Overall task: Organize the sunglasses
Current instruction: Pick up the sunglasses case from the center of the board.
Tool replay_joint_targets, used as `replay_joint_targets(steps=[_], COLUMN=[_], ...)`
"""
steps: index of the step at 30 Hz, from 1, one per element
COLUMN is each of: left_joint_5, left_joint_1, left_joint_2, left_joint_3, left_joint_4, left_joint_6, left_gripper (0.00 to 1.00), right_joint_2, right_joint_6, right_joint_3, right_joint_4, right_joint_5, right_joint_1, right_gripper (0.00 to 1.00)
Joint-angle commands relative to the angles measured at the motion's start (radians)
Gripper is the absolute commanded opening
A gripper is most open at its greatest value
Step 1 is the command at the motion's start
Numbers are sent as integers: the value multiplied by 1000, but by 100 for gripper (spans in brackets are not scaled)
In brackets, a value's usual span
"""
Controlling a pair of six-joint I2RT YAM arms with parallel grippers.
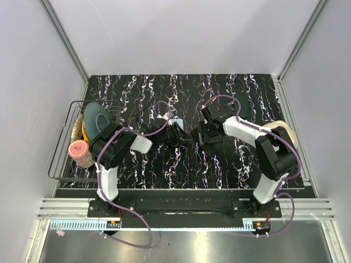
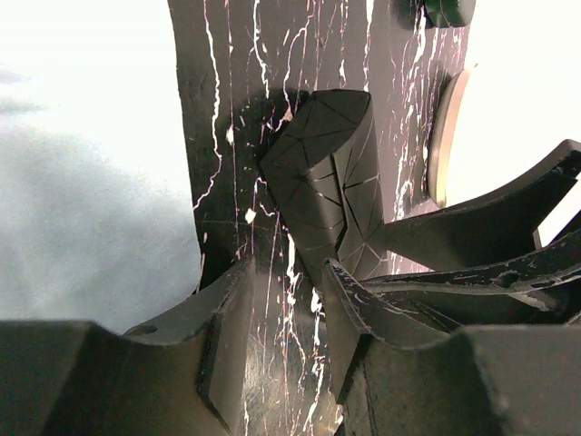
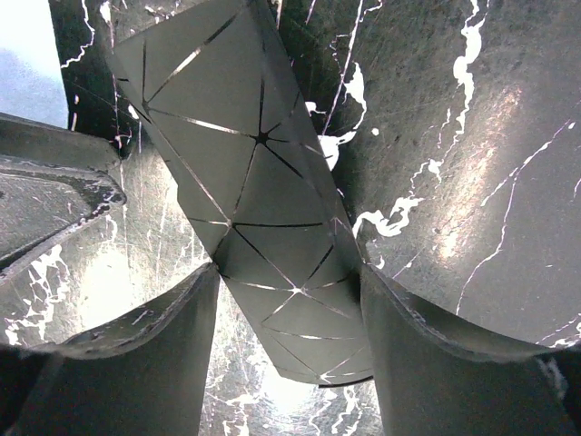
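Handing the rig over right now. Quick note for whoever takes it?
Left gripper: open, nothing between the jaws, with the black triangle-patterned glasses case just ahead of it.
Right gripper: jaws straddle that case; firm grip not confirmed.
The case is mid-table, between both arms. Wire basket at the left edge holds other items.
Done: nothing visibly sorted; no sunglasses in view.
Left: probably secure the case, then place it.

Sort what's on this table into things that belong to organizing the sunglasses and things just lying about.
Part of the job:
- black case, between the fingers of the right gripper
- left gripper, close beside it
- no sunglasses in sight

Lying about:
- wire basket holding a pink jar and a grey-blue disc
- pale ring, right side
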Motion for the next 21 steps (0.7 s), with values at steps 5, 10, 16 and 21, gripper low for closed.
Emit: replay_joint_targets(steps=[5, 10, 16, 21], left_joint_5=[20, 17, 6, -38], left_joint_1=[0, -2, -3, -20], left_joint_2=[42, 56, 76, 80], left_joint_3=[62, 85, 122, 167], left_joint_4=[76, 56, 7, -114], left_joint_6=[-24, -18, -16, 13], left_gripper=[41, 41, 40, 34], right_joint_2=[8, 16, 25, 26], right_joint_6=[37, 40, 38, 15], right_joint_3=[10, 8, 13, 17], right_joint_4=[5, 13, 13, 11], right_joint_5=[-36, -36, -33, -24], right_joint_1=[11, 16, 20, 32], right_gripper=[70, 72, 73, 73])
